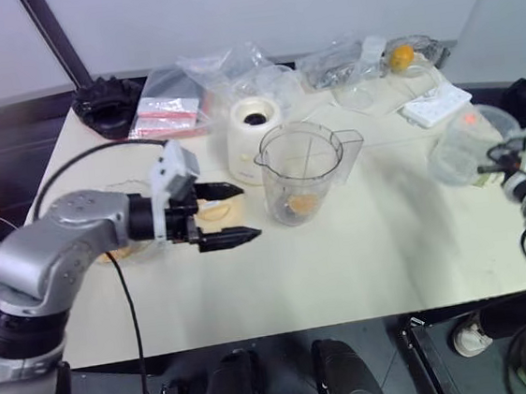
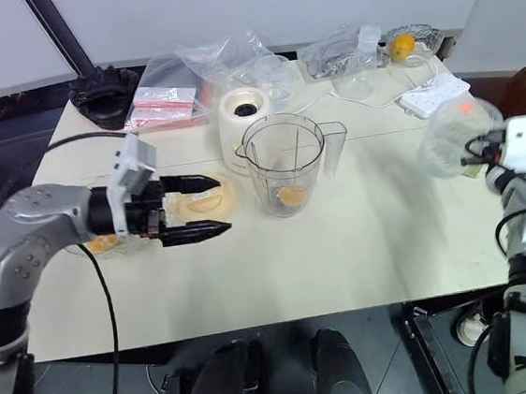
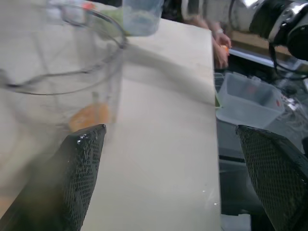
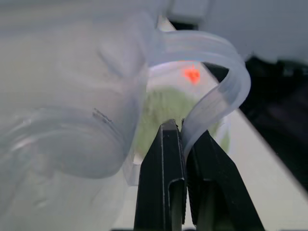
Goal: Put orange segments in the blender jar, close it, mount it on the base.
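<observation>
The left gripper (image 2: 195, 206) hangs spread beside the blender jar (image 2: 284, 165), which holds 1 orange segment (image 2: 291, 195). The right gripper (image 4: 184, 139) pinches the handle of a clear plastic jug (image 4: 211, 86).

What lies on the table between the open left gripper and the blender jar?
In the right eye view, the blender jar's cream lid with its raised grip sits between the left gripper and the blender jar, partly behind the gripper's fingers. Otherwise that stretch of table is bare.
</observation>
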### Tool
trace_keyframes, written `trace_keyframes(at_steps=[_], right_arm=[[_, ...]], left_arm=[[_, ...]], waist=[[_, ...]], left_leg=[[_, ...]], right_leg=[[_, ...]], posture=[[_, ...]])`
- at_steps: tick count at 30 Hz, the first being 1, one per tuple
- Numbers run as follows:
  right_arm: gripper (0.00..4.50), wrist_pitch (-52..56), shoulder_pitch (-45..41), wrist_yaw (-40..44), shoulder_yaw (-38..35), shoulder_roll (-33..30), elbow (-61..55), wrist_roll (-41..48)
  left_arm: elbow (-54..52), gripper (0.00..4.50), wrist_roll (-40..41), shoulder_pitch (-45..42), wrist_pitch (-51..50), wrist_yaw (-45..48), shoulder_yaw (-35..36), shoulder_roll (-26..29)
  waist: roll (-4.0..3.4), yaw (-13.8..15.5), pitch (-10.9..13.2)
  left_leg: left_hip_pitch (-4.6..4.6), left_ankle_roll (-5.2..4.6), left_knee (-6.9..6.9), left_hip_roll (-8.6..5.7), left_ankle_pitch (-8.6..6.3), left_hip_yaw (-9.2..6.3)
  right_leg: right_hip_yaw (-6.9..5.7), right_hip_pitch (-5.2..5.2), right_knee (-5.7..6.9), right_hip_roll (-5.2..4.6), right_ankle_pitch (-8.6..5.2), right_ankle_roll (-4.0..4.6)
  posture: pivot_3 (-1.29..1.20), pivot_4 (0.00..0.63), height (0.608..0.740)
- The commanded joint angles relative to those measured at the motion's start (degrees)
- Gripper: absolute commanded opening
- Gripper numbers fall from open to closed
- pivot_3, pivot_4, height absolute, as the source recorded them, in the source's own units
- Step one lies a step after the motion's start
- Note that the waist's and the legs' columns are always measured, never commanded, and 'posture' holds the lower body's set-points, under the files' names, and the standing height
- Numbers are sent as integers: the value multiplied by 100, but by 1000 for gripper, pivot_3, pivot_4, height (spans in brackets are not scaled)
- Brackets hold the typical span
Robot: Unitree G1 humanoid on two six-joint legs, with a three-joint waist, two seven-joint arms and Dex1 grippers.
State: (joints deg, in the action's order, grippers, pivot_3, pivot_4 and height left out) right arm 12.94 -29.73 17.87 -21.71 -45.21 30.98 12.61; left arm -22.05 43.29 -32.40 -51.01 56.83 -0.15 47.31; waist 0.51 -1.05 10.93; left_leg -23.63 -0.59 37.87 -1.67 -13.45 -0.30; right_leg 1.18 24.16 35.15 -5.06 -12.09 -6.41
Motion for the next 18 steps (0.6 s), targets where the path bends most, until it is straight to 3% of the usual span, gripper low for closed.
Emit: trace_keyframes(at_steps=[1, 9, 18], right_arm=[[51, 434, -802, 417, 97, -513, -780, 133], [51, 668, -2194, 912, 872, -513, -613, -226], [51, 673, -2398, 1409, 1399, -271, -925, -377]], left_arm=[[274, 4500, -242, -209, 350, 262, 46, 145], [668, 4500, -643, -225, 789, 485, -80, 75], [632, 4500, -532, 51, 711, 346, 166, -68]], waist=[[0, -6, 3], [16, -1, 14], [15, 20, 14]], left_leg=[[0, 0, -3, 0, 0, 2], [-8, 2, -23, 12, -1, 12], [-47, 2, -26, 11, -1, 12]], right_leg=[[0, 2, -1, 0, 0, 0], [0, 21, -12, 4, 0, 2], [0, 54, -14, 2, 2, -1]], posture=[[0, 150, 740], [0, 150, 740], [0, 150, 740]])
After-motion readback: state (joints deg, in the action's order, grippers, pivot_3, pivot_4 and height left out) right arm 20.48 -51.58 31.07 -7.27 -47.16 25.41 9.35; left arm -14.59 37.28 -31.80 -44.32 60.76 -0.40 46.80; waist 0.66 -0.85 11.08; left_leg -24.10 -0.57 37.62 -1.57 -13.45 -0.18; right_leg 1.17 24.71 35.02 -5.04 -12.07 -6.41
